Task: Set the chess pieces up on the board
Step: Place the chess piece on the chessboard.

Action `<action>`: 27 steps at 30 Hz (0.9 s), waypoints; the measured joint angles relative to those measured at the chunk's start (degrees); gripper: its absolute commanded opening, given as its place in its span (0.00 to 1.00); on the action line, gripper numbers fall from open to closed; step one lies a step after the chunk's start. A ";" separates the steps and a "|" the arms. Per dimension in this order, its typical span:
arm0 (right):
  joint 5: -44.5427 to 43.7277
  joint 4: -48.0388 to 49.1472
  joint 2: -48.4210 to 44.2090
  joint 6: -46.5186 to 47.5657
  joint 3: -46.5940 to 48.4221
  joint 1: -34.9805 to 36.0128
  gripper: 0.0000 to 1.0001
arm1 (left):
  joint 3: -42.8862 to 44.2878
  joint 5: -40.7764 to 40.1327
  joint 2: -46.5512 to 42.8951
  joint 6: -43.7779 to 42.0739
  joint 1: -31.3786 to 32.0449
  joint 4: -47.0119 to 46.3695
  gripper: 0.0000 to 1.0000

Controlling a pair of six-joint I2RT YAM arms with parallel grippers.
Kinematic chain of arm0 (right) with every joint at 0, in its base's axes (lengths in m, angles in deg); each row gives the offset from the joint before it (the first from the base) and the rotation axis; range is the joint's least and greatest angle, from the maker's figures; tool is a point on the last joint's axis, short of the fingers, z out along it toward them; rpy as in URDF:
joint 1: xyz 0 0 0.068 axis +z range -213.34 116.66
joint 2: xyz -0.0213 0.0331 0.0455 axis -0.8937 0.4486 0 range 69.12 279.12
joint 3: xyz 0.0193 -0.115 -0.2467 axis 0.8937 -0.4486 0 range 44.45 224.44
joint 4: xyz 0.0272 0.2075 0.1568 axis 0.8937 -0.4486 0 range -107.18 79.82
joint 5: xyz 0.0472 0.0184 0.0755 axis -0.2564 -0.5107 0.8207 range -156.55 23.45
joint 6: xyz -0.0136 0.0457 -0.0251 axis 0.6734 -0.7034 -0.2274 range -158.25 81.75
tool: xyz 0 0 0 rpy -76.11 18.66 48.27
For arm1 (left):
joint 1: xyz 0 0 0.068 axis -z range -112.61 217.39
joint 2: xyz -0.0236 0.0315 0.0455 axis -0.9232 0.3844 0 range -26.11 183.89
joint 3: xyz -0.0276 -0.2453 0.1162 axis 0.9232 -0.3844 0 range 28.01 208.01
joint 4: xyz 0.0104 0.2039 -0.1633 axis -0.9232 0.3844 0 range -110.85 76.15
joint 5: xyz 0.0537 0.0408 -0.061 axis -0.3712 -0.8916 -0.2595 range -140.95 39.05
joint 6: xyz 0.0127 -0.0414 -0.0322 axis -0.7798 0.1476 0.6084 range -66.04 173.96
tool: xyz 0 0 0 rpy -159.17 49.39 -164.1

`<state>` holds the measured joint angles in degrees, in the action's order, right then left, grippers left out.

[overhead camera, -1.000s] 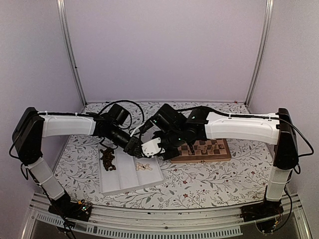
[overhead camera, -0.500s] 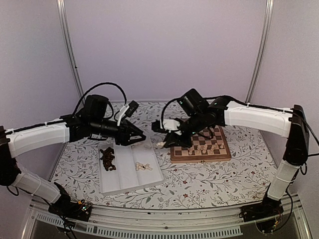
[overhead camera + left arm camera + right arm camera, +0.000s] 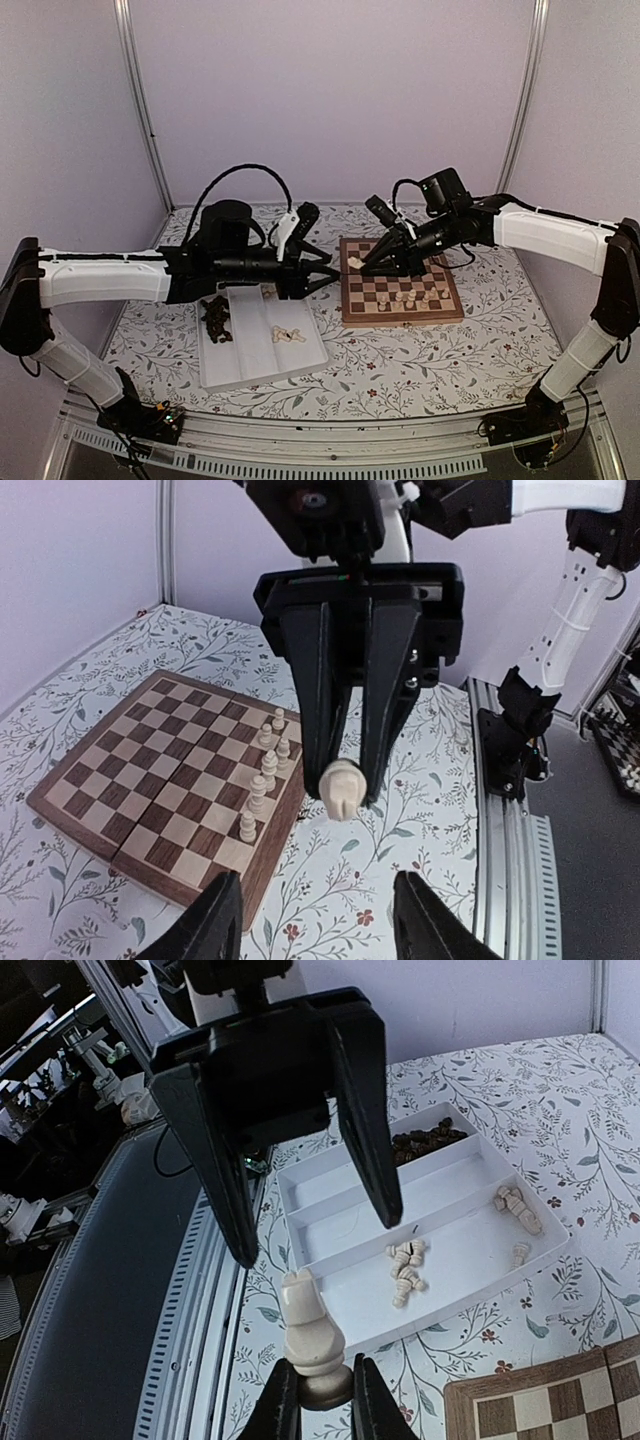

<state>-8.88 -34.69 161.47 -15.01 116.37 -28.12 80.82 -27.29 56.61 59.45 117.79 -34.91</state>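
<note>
My right gripper (image 3: 358,262) is shut on a pale cream chess piece (image 3: 312,1332) with a notched top, gripped at its base and held above the far left corner of the board (image 3: 372,300). In the left wrist view this piece (image 3: 342,788) hangs between the right gripper's black fingers. My left gripper (image 3: 322,276) is open and empty, facing the right one just left of the board. Several cream pieces (image 3: 265,770) stand in a row along one edge of the board (image 3: 130,780). Loose cream pieces (image 3: 405,1260) and dark pieces (image 3: 420,1145) lie in the tray.
The white three-compartment tray (image 3: 250,370) lies left of the board, under the left arm. It holds dark pieces (image 3: 216,320) in the left compartment and cream ones (image 3: 287,335) on the right. The floral tablecloth runs to the metal rail at the near edge.
The two grippers, close together over the tray a second ago, have parted. The right one has drawn back to the right over the board's corner with the cream piece. The left one stands open.
</note>
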 measured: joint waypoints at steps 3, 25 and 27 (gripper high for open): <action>1.90 0.83 -0.74 -0.83 -0.72 0.13 0.05 | 2.78 0.46 3.50 0.68 0.79 -1.09 0.56; 2.29 2.12 -2.75 -1.60 -3.82 -0.31 0.15 | 11.93 9.29 11.63 5.84 1.11 -1.03 0.03; 2.01 2.10 -2.95 -1.60 -4.07 -0.37 0.28 | 11.98 9.27 11.78 5.86 1.11 -1.05 0.01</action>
<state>-6.87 -32.59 158.52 -16.60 112.30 -28.49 92.80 -18.03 68.39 65.31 118.90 -35.96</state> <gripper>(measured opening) 0.157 0.102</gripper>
